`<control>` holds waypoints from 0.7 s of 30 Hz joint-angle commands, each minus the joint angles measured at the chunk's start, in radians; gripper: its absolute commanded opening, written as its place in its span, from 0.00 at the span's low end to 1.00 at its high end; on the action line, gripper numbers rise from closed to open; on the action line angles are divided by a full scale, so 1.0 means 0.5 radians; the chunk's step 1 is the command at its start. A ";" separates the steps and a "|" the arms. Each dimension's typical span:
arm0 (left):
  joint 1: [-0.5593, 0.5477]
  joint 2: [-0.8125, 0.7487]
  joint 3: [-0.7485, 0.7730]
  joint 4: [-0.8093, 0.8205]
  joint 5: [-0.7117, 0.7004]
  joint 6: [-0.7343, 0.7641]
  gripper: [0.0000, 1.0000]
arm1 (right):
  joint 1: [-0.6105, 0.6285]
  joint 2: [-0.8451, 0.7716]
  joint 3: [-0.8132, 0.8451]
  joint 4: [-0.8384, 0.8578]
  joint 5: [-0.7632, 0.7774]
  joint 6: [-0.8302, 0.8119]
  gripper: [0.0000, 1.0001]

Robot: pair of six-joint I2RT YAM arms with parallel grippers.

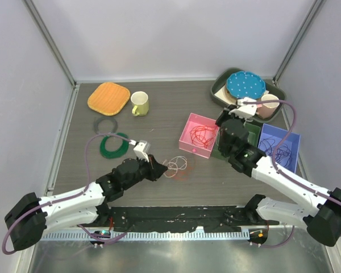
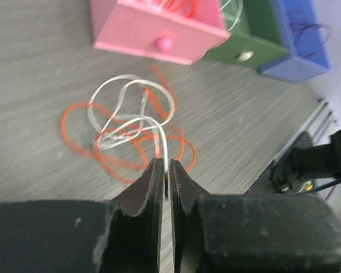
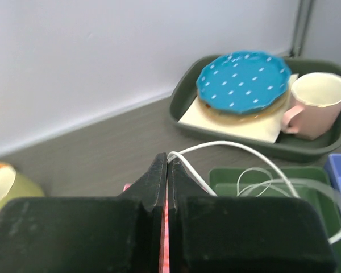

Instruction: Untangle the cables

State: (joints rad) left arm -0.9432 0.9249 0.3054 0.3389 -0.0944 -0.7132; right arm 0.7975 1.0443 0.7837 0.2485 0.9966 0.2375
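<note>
A tangle of white cable (image 2: 131, 85) and orange cable (image 2: 74, 145) lies on the table in front of the pink box (image 1: 199, 135). My left gripper (image 2: 166, 165) is shut on a white strand of that tangle (image 1: 177, 166), low over the table. My right gripper (image 3: 168, 156) is shut on another white cable (image 3: 238, 145), whose loop arches over the green box (image 3: 227, 176). More thin white loops (image 3: 261, 182) lie inside that box. Red cables fill the pink box. Dark thin cables lie in the blue box (image 1: 281, 145).
An orange mat (image 1: 108, 98), a yellow mug (image 1: 140, 103), a grey wound ring (image 1: 106, 124) and a dark-green ring (image 1: 113, 145) sit at the back left. A dark tray (image 3: 184, 108) at the back right holds a blue dotted plate (image 1: 245, 85) and a pink mug (image 3: 318, 102).
</note>
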 commanded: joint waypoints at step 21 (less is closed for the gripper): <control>-0.010 -0.276 0.248 -1.583 -1.091 -0.872 0.16 | -0.539 0.013 -0.045 -0.114 -0.321 0.129 0.01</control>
State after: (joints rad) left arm -0.9443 0.8127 0.3771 -0.3149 -0.5201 -1.0660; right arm 0.5823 1.0534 0.7998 0.1989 0.8951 0.2314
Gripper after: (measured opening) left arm 0.118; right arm 0.040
